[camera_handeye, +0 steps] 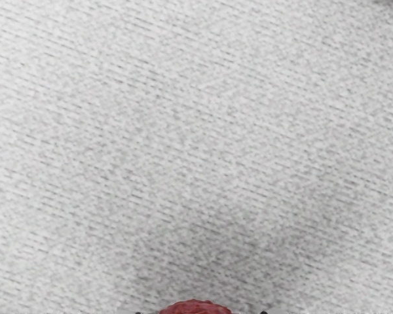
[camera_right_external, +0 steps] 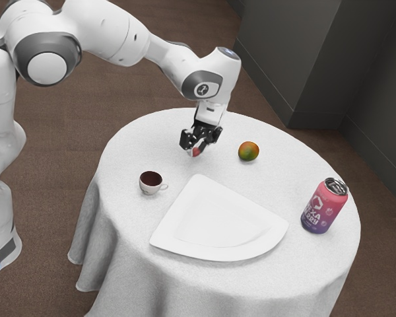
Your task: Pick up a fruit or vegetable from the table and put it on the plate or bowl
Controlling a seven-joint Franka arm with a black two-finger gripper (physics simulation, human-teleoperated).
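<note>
As the tool (camera_right_external: 198, 146) is pinching a small red fruit (camera_right_external: 197, 152) just above the worktop (camera_right_external: 284, 162), a firm hold and level carry toward the white plate (camera_right_external: 218, 221) are looking safest.

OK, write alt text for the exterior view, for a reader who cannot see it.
The black pincer of a white robot arm grips a small red fruit low over a round white-clothed table. Nearby sit a mango, a cup of dark drink, an empty white plate and a pink soda can.
</note>
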